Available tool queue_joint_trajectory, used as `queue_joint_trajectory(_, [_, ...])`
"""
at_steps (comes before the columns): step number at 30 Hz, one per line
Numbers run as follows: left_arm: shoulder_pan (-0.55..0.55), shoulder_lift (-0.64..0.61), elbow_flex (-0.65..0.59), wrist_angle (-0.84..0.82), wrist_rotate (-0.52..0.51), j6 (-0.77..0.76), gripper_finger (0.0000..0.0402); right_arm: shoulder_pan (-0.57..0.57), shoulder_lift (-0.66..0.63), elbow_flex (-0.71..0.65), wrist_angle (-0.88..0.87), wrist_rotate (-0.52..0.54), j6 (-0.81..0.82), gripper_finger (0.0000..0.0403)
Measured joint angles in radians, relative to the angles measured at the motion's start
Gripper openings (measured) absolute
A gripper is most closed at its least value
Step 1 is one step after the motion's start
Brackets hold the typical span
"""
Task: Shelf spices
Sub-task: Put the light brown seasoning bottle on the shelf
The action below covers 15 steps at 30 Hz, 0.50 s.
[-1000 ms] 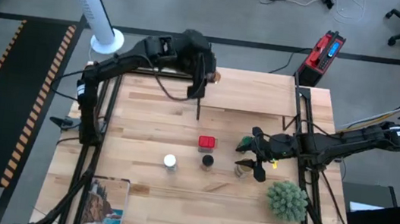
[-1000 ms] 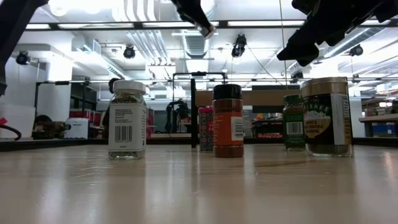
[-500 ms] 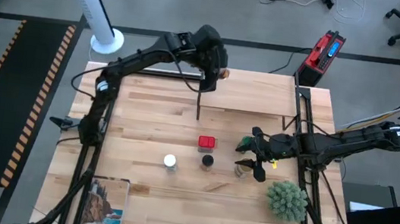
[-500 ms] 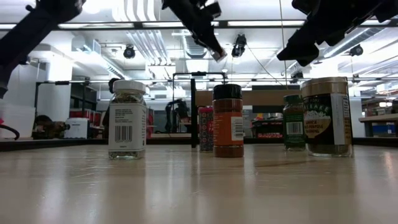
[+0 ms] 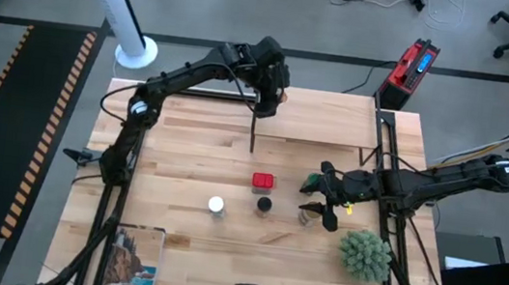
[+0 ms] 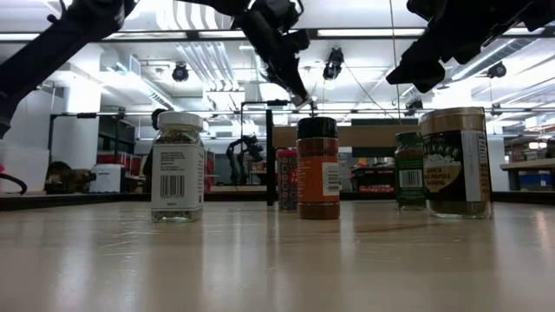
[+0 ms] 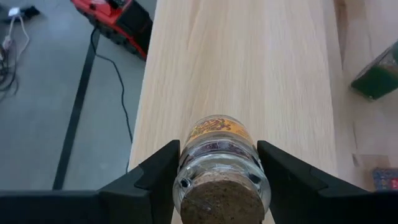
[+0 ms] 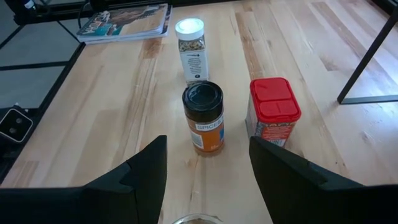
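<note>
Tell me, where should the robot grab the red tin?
Probably across the flat sides of the red tin, just under its lid, coming straight down. It stands upright and is square, so flat sides suit the fingers. The black-lidded jar stands apart beside it, leaving room.

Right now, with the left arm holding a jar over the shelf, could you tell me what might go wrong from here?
The left end effector grips the cork-topped jar above the shelf, close to its edge; released off-centre, it may tip or fall to the floor. The right end effector hangs open close above a jar near the black-lidded jar and red tin; a careless descent could knock them.
</note>
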Motion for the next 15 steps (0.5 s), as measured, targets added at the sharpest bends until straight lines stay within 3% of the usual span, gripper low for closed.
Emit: queue_joint_trajectory(15, [-0.003,-0.001,-0.018,-0.098,-0.006,-0.135,0.0182,0.0,0.0,0.0,0.004,0.0,0.011,0.0204])
